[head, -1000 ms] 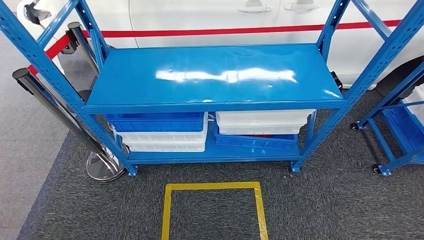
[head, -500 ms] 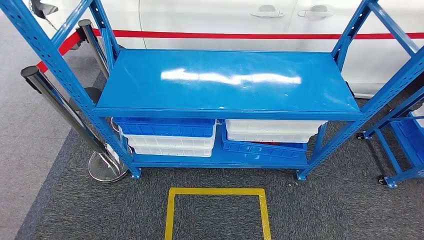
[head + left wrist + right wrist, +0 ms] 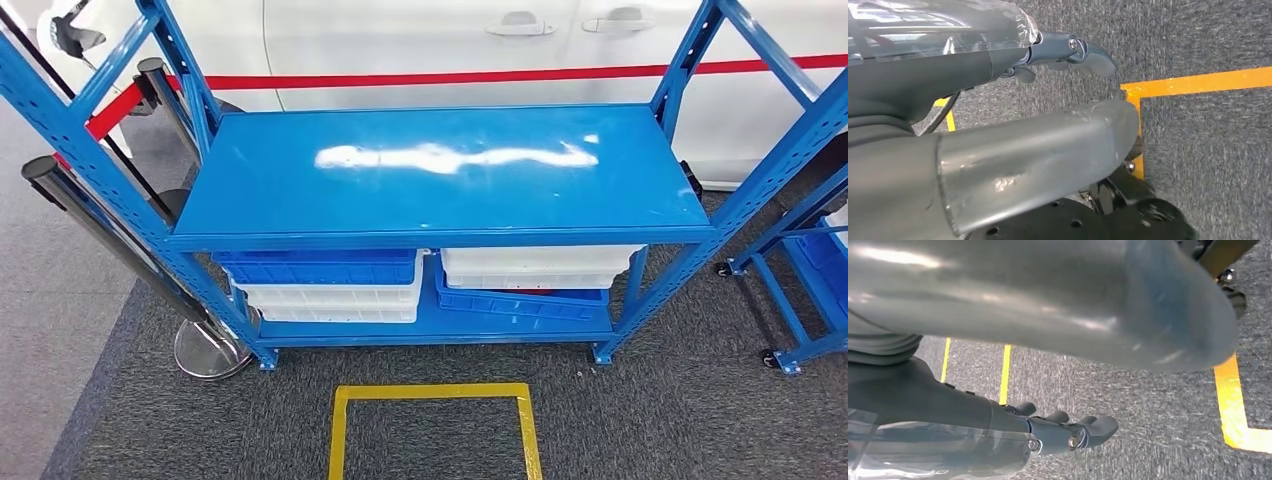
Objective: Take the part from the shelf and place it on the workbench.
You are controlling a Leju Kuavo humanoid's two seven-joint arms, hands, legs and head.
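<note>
- Left hand (image 3: pixel 998 130) hangs down over the grey carpet (image 3: pixel 1208 165): thick grey thumb stretched out long, darker fingers (image 3: pixel 1083 50) extended and slightly curved, apart from the thumb, nothing between them, touching nothing.
- Right hand (image 3: pixel 1048 370) hangs the same way: big grey thumb across the picture, dark fingers (image 3: pixel 1083 432) reaching out straight and loose, nothing in them, no contact with the floor.
- Yellow tape (image 3: pixel 1198 82) runs on the carpet beneath both hands; from the head view it's a yellow square outline (image 3: pixel 432 425) marked on the floor just in front of the shelf.
- Blue shelf (image 3: pixel 440 170) straight ahead: its top board is bare and glossy, with a bright glare streak across the middle.
- Lower level, left end: a blue bin (image 3: pixel 315 267) stacked on white bins (image 3: pixel 335 303).
- Lower level, right end: white bins (image 3: pixel 535 267) sitting on a blue bin (image 3: pixel 520 301) that lies tilted.
- What the bins hold is hidden under the top board, so I cannot tell where the part is.
- Left of the shelf's front corner: a chrome-based stanchion post (image 3: pixel 110 245) leaning across the frame, a red belt (image 3: pixel 110 110) behind it.
- Behind the shelf: a white car (image 3: pixel 420 40) with two door handles, a red belt stretched in front of it.
- Right edge: a second blue rack on castors (image 3: pixel 790 300).
- No readable writing or labels anywhere.
</note>
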